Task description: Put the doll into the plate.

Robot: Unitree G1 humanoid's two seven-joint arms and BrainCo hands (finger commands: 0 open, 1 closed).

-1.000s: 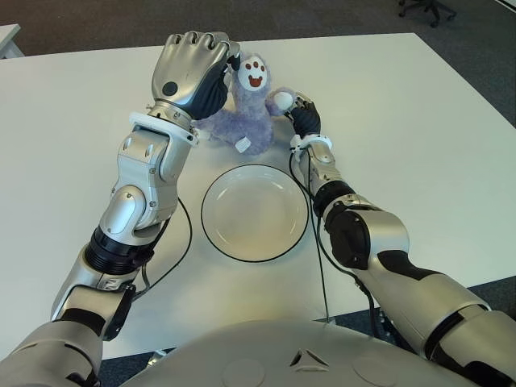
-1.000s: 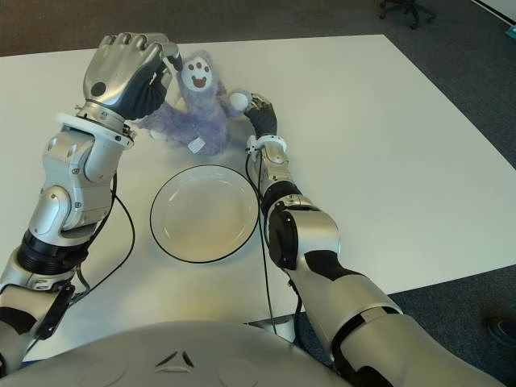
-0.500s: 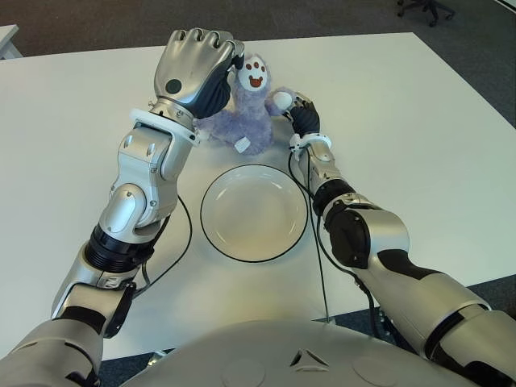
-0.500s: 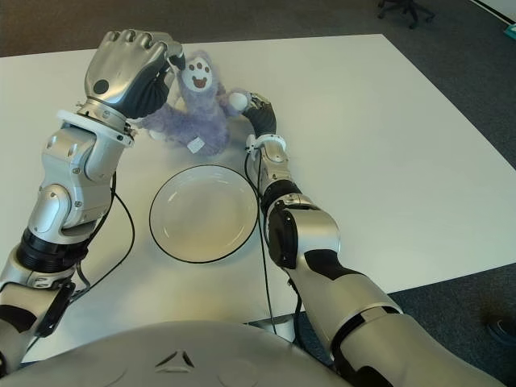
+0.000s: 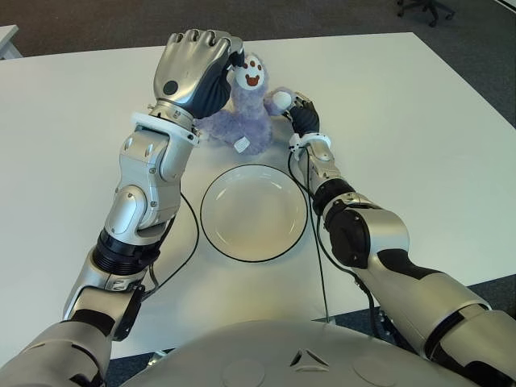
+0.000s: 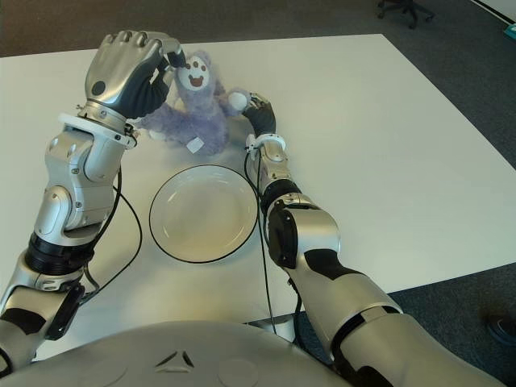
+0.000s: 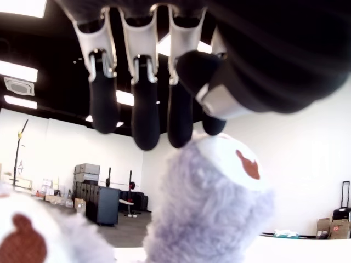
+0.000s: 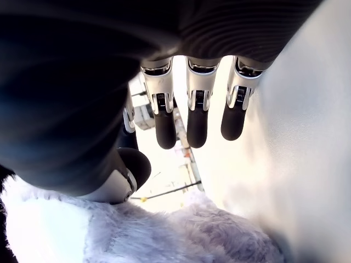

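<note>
The doll point(image 5: 239, 119), a purple plush with a white foot sole, sits upright on the white table beyond the plate point(image 5: 211, 234). One of its paws point(image 7: 219, 181) is raised. My left hand point(image 5: 230, 60) is curled over it at the doll's left, fingers point(image 7: 145, 115) and thumb closed on the paw's tip. My right hand point(image 5: 297, 105) is at the doll's right, against its other white paw point(image 5: 280, 99). In the right wrist view its fingers point(image 8: 196, 118) stay extended, apart from the thumb, which touches the fur point(image 8: 137, 235). The white plate has a dark rim and holds nothing.
The white table point(image 5: 403, 121) stretches wide to the right and left of the arms. A black cable point(image 5: 187, 242) loops on the table left of the plate, and another runs along its right side. Dark carpet and an office chair point(image 5: 427, 8) lie beyond the far edge.
The left hand has shifted slightly and the doll's raised paw has leaned a little to the left. The right hand has stayed in place.
</note>
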